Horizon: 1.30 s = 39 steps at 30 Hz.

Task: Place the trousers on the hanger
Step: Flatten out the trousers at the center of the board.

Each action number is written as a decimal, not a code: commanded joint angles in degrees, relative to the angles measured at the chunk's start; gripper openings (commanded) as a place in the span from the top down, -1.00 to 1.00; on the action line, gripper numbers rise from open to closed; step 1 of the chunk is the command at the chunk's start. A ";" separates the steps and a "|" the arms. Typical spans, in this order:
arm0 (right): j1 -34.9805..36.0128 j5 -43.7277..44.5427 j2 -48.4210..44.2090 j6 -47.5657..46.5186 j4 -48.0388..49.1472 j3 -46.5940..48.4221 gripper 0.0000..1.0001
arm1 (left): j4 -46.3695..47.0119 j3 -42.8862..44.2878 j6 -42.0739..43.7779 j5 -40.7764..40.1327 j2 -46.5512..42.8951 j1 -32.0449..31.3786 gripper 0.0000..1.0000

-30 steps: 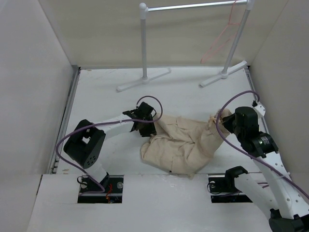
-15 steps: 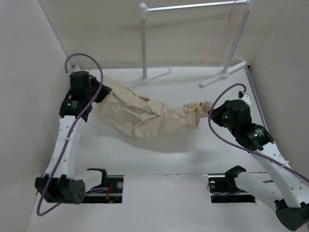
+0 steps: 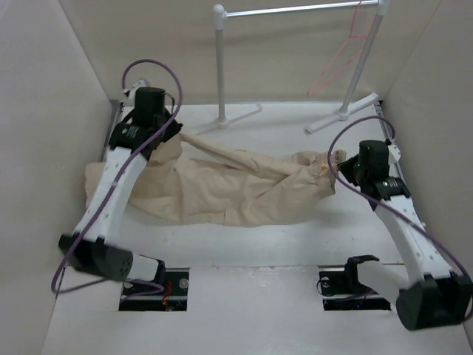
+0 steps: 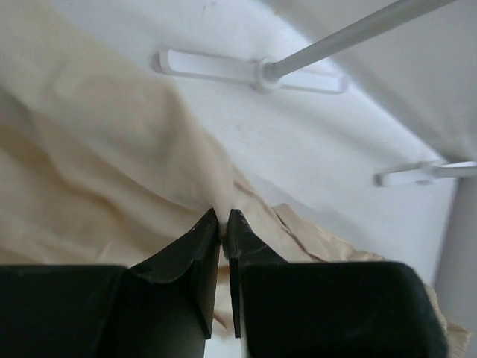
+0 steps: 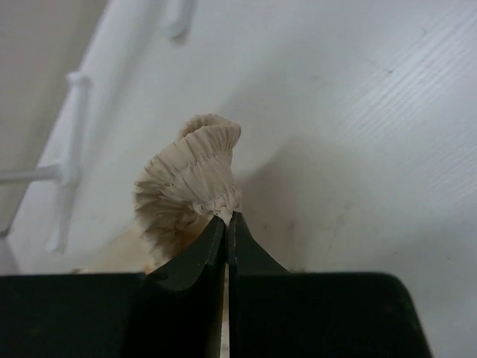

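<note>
Nearly closed, left claw [image 4: 223, 218] pinching the trousers [image 4: 97, 149], right claw [image 5: 226, 220] clamped tight on their gathered waistband [image 5: 195, 175].

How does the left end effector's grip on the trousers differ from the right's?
Left end effector pinches a thin, flat fold of the trousers; right end effector pinches the bunched, gathered waistband. Left sits at the far left, close to the rack foot; right sits at the table's right side. Shared: both are shut on the trousers, which stretch between them.
</note>
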 commanded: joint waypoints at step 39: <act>-9.60 -3.09 12.77 2.64 -3.99 -16.49 0.59 | 12.50 -47.13 -13.23 1.67 -5.96 -29.44 0.17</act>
